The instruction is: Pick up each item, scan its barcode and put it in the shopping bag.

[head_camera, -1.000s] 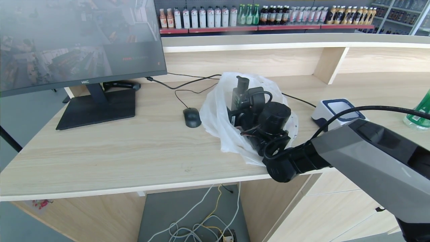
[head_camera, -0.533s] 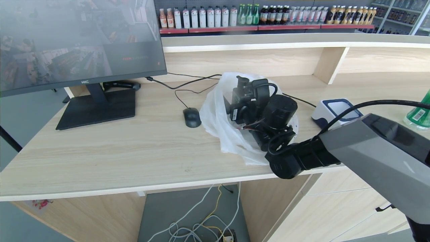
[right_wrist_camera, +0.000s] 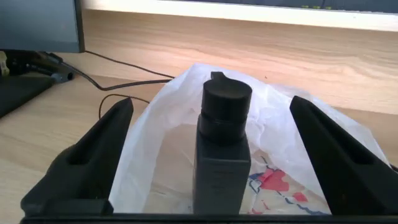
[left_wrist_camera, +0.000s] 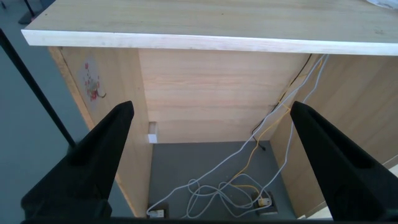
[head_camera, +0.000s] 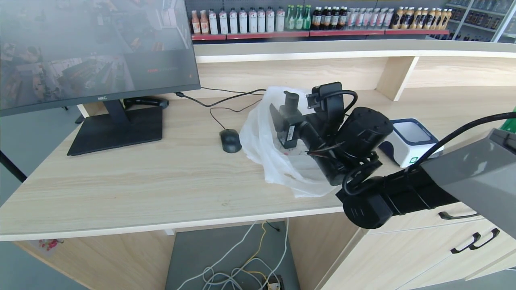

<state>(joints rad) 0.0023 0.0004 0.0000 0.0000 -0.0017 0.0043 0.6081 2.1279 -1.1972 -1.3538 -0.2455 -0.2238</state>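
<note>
Your right gripper (right_wrist_camera: 211, 106) hangs over the bag (head_camera: 262, 149) with its jaws spread wide, clear of the dark bottle (right_wrist_camera: 222, 155) standing in the bag. I judge that item is delivered. The right wrist view shows the gaps on either side of the bottle; the head view adds the scanner (head_camera: 409, 139) just beside the bag. Your left gripper (left_wrist_camera: 211, 106) is wide open, empty, in front of the counter (left_wrist_camera: 186, 34).
</note>
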